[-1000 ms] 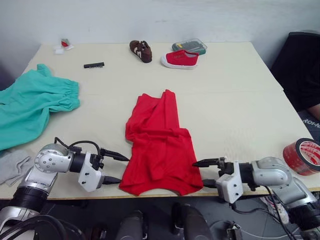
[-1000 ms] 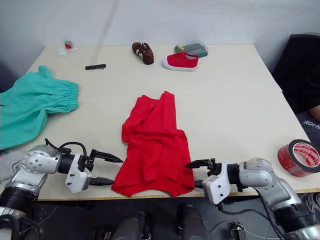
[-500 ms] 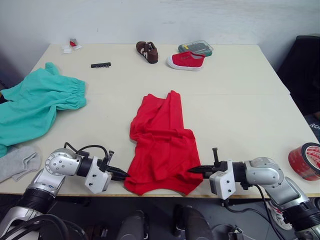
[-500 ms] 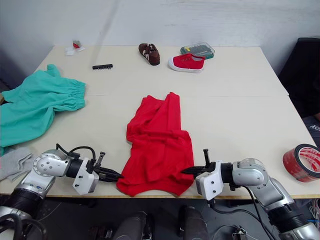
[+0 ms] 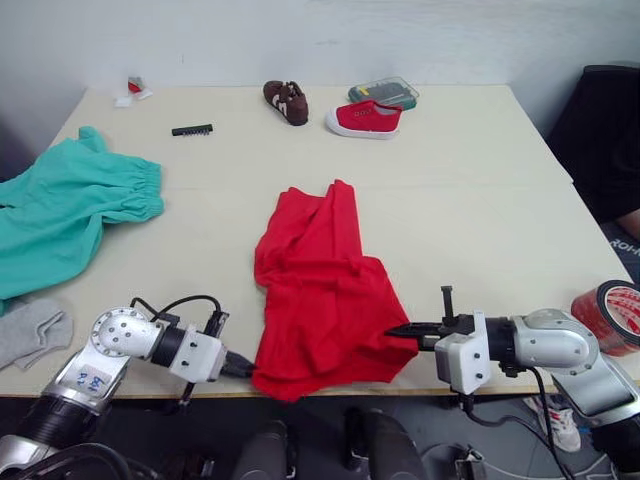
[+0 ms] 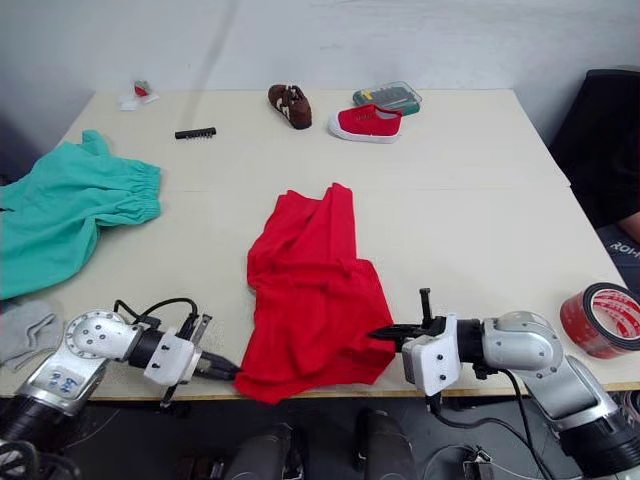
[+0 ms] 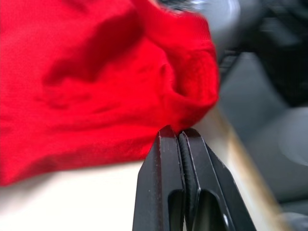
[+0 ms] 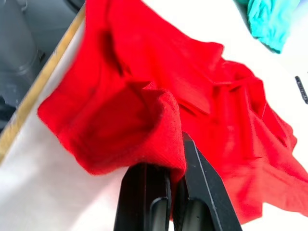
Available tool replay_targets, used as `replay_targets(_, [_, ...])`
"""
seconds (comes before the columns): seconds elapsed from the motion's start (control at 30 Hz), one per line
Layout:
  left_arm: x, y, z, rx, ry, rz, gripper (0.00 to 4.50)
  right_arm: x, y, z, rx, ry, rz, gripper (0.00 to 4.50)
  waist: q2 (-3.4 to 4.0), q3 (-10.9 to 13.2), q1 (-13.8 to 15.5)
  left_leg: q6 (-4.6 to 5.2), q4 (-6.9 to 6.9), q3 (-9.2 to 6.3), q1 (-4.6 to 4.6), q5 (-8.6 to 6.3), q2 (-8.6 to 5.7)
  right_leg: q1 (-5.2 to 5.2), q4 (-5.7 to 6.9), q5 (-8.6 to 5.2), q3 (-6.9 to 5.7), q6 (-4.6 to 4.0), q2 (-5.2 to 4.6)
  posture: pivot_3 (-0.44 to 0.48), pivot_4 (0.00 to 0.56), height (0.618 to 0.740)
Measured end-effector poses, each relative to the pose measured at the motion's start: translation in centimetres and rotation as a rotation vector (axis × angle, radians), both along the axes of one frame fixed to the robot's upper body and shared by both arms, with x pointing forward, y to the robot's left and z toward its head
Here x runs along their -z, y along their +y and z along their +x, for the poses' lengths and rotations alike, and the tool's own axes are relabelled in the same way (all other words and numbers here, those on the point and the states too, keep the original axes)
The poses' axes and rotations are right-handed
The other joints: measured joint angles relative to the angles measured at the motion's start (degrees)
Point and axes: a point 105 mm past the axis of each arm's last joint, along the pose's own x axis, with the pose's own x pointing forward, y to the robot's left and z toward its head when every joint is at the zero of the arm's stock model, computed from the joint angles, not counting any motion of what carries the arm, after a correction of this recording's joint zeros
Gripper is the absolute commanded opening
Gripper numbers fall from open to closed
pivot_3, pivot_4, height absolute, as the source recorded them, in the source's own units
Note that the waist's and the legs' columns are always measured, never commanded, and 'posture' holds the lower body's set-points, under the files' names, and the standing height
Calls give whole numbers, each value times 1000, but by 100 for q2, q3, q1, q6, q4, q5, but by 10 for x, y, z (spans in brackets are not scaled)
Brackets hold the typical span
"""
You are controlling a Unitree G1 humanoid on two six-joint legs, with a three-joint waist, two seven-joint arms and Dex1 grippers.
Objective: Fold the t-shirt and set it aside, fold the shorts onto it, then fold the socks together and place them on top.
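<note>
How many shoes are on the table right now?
2. A brown shoe and a red shoe lie side by side at the table's far edge, the red one on the robot's right. None seem hidden.

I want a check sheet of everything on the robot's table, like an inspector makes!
Surface: pale table, mostly bare.
Job's things: red t-shirt crumpled at near edge; teal shorts spread at left; grey socks beside them.
Clutter: brown shoe, red shoe, box, black comb, tape roll.
Grippers: left pincer and right pincer each shut on a t-shirt corner.
Cables: black wire on left arm.
Surroundings: white wall.
</note>
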Motion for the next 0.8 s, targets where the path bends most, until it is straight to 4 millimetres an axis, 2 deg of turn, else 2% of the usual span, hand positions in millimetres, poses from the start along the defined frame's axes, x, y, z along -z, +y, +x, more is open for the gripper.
replay_targets(0.1, [2,2,-15,-50,149,-8,13,1,2,-22,3,192,22,37,1,2,12,3,0,-10,-4,-7,4,1,-7,-5,-3,0,0,0,150,740])
replay_targets(0.2, [-5,3,-27,-69,251,-10,13,-3,3,-35,1,302,48,37,0,5,17,2,2,-13,-7,-11,3,4,-18,-5,-4,3,0,0,150,740])
replay_targets(0.47, [-18,7,-64,-79,493,16,13,-7,0,-53,38,521,102,37,2,8,11,-11,-2,-14,-10,-27,6,-1,-23,-26,-5,12,6,0,150,740])
replay_targets(0.57, [-26,5,-69,-85,566,-12,13,-9,2,-62,30,579,113,37,5,9,19,-24,-2,-17,-11,-27,6,0,-21,-34,-6,16,7,0,150,740])
replay_targets(0.67, [-34,5,-64,-115,597,-44,13,-13,1,-62,37,583,111,37,5,10,23,-16,0,-17,-11,-34,4,4,-29,-33,-6,19,7,0,150,740])
replay_targets(0.7, [-38,3,-56,-137,592,-77,13,-15,1,-59,42,588,115,37,7,11,23,-10,1,-17,-11,-40,3,6,-31,-31,-4,22,6,0,150,740])
replay_targets(0.8, [-69,-7,-3,-252,516,-264,13,-44,1,-24,75,497,177,37,5,33,30,-16,27,-27,-40,-24,0,1,-43,-10,-6,26,6,0,150,740])
